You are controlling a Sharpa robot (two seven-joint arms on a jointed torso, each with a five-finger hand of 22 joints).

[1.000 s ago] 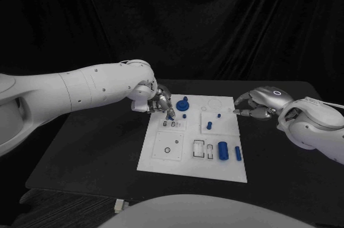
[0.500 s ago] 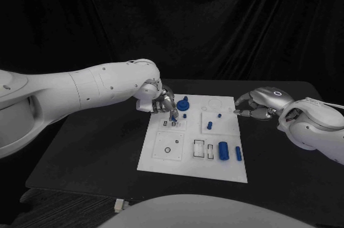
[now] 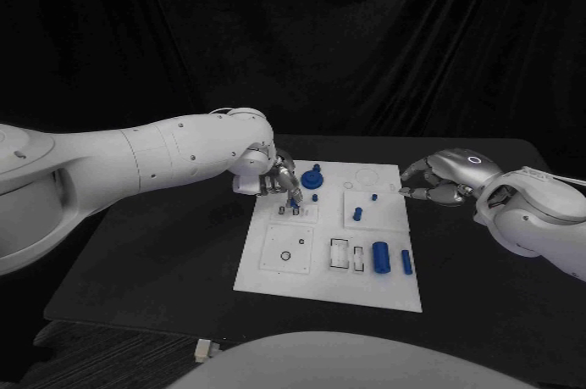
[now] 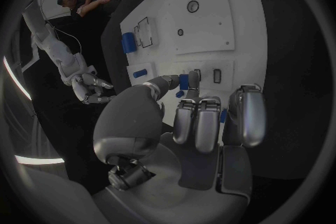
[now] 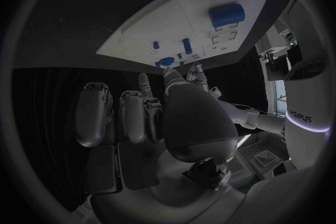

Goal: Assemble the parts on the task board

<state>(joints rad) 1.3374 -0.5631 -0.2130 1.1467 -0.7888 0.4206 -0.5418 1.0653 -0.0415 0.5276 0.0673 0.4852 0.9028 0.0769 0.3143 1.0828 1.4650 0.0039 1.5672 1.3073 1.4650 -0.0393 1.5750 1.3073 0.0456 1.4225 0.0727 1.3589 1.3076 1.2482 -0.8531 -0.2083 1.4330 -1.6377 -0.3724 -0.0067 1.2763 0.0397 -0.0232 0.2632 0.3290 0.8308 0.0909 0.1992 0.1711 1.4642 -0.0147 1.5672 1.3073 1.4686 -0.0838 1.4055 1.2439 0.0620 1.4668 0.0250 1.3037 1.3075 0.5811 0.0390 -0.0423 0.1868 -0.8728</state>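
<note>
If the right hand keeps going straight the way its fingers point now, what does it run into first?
Probably the task board: the right hand hovers just off its far right edge, fingers aimed across it. Beyond the edge, the small upright blue peg looks nearest, though height is unclear.

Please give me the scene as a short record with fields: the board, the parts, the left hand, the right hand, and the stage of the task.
board: white task board lying flat on the black table
parts: two blue cylinders lying side by side on the near right of the board; a blue round part at the far left
left hand: left hand over the board's far left corner, pinching a small blue piece in its fingers
right hand: right hand at the board's far right edge, fingers curled, holding nothing
stage: small blue piece not yet released
</note>
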